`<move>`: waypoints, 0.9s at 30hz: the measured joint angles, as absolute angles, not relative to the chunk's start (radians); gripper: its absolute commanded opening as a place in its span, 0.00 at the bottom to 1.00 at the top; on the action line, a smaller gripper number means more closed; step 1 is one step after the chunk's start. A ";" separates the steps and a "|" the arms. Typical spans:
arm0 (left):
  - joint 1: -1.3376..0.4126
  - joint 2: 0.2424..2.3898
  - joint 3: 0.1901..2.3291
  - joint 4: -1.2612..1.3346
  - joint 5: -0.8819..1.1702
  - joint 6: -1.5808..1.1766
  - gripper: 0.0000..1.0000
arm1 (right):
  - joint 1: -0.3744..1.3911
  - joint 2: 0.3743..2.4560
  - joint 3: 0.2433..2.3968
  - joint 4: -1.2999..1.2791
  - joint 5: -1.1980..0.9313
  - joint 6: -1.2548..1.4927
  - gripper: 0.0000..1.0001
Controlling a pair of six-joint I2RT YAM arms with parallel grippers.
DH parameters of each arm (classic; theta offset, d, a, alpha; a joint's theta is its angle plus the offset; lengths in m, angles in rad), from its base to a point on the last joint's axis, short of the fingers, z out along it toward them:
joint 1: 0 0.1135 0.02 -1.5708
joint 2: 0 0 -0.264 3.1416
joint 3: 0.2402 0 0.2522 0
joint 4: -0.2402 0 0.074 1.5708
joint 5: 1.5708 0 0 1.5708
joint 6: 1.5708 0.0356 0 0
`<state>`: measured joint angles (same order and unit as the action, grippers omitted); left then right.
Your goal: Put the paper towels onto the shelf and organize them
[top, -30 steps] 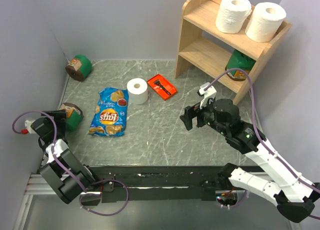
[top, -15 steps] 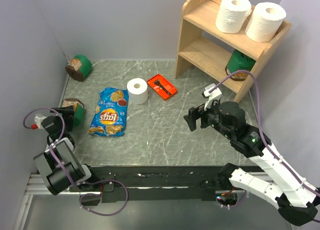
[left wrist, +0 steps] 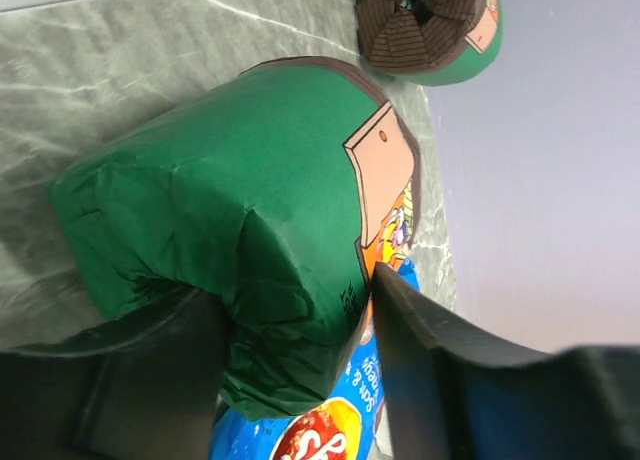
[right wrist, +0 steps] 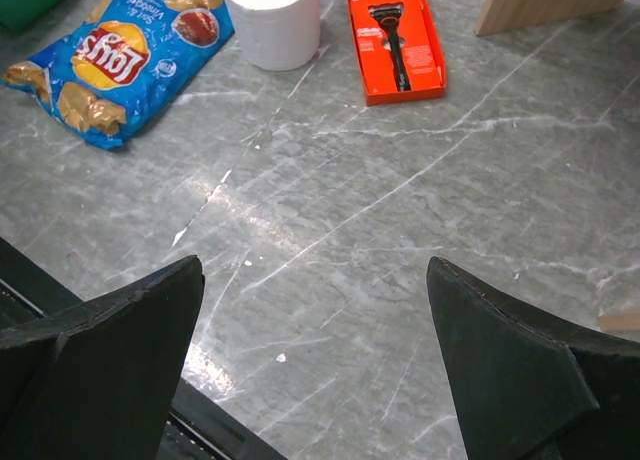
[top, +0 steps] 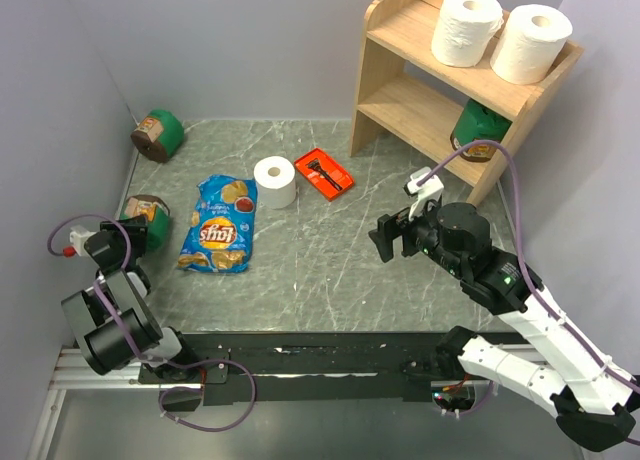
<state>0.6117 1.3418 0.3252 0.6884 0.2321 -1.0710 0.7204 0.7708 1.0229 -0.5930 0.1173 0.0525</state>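
Two paper towels (top: 466, 26) (top: 531, 43) stand side by side on the top tier of the wooden shelf (top: 415, 100). A third white roll (top: 274, 182) (right wrist: 270, 18) stands upright on the table, between the chips bag and the orange razor pack. My left gripper (top: 128, 234) (left wrist: 295, 305) is at the far left, closing on a green canister (top: 148, 220) (left wrist: 240, 190), with a finger at each side. My right gripper (top: 385, 236) (right wrist: 315, 275) hovers open over bare table, well short of the loose roll.
A blue chips bag (top: 219, 223) (right wrist: 115, 50) lies beside the canister at my left gripper. An orange razor pack (top: 323, 172) (right wrist: 396, 40) lies right of the loose roll. A second green canister (top: 157, 135) (left wrist: 430, 25) lies by the back left wall. A third (top: 478, 135) sits on the shelf's lower tier.
My left gripper is closing from wide open onto the green canister. The right arm drifted slightly right and toward the near edge, then held still.
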 measured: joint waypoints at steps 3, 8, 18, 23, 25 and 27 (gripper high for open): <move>0.609 1.362 0.352 0.693 0.244 -1.068 0.49 | 0.720 0.768 1.023 -0.595 0.124 0.050 1.00; 0.605 1.365 0.373 0.686 0.247 -1.059 0.47 | 0.720 0.760 1.023 -0.599 0.134 0.047 1.00; 0.531 1.326 0.553 0.417 0.243 -0.951 0.46 | 0.720 0.716 1.023 -0.603 0.148 0.043 1.00; 0.456 1.323 0.764 0.191 0.250 -0.834 0.43 | 0.720 0.683 1.023 -0.607 0.159 0.043 1.00; 0.417 1.312 0.844 0.093 0.245 -0.773 0.43 | 0.720 0.672 1.023 -0.607 0.168 0.044 1.00; 0.330 1.287 0.915 -0.019 0.235 -0.704 0.46 | 0.720 0.660 1.023 -0.607 0.175 0.045 1.00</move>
<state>0.3298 1.2865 0.9154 -0.0193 0.2352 -0.7036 0.7204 0.6601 1.0229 -0.6075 0.1745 0.0452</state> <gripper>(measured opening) 0.468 0.994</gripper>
